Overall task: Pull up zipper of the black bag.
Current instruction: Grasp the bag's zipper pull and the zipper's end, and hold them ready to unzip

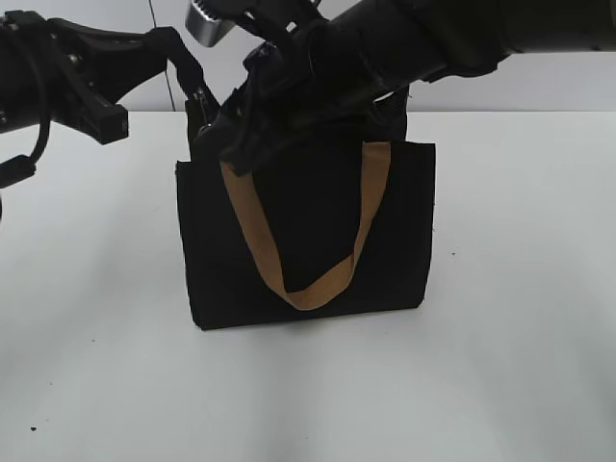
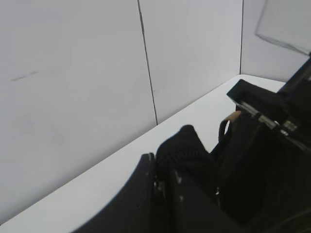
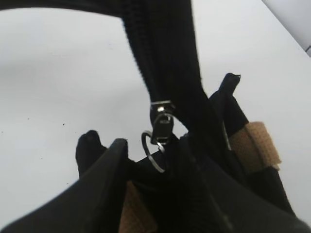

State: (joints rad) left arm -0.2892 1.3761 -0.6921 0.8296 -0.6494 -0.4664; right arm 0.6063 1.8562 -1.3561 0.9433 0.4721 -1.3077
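The black bag (image 1: 318,241) stands upright on the white table, one tan handle (image 1: 308,289) hanging down its front. My left gripper (image 1: 149,52) is at the bag's top left corner, shut on the end of the black zip strip (image 2: 182,145); its fingers show low in the left wrist view (image 2: 163,177). My right gripper (image 1: 228,137) reaches across to the same corner. In the right wrist view the zipper (image 3: 161,125) sits on the taut strip (image 3: 165,53). Its ring pull (image 3: 151,154) hangs between my open right fingers (image 3: 146,167).
The white table (image 1: 520,366) surrounds the bag. A white panelled wall (image 2: 97,73) stands close behind the table's far edge. My right arm (image 1: 433,38) crosses above the bag's top. The second tan handle (image 3: 255,143) lies by the bag's opening.
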